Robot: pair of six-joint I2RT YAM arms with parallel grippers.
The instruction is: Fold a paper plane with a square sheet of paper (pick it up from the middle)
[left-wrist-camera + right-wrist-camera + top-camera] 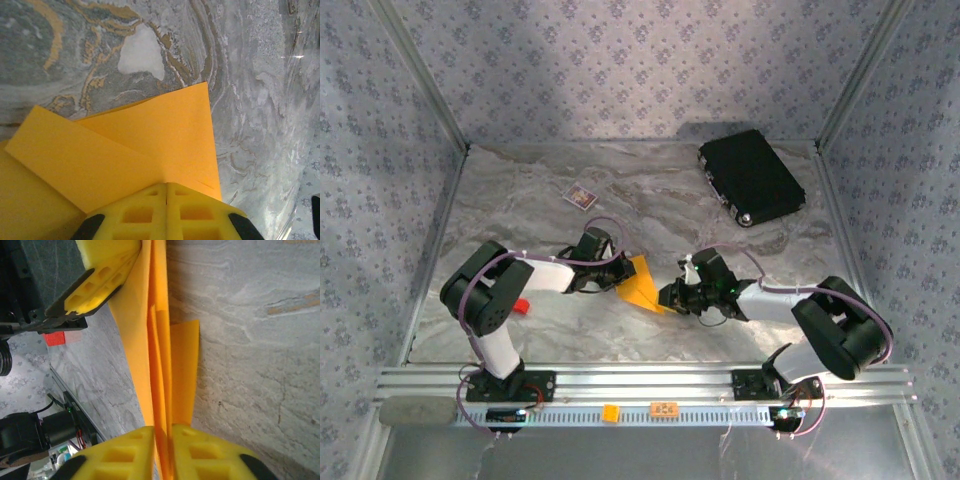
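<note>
Halfway to a plane: the paper point(642, 285), creased into several layers but not yet a finished dart, sits mid-desk point(650, 190), pinched on its left by the left tool point(166, 187) and on its right by the right tool point(163, 430).

Enclosed by lilac floral-print walls point(620, 60), floored with a grey, tan-veined marble-pattern tabletop point(650, 190), edged in front by an aluminium rail point(650, 380), evenly lit.
</note>
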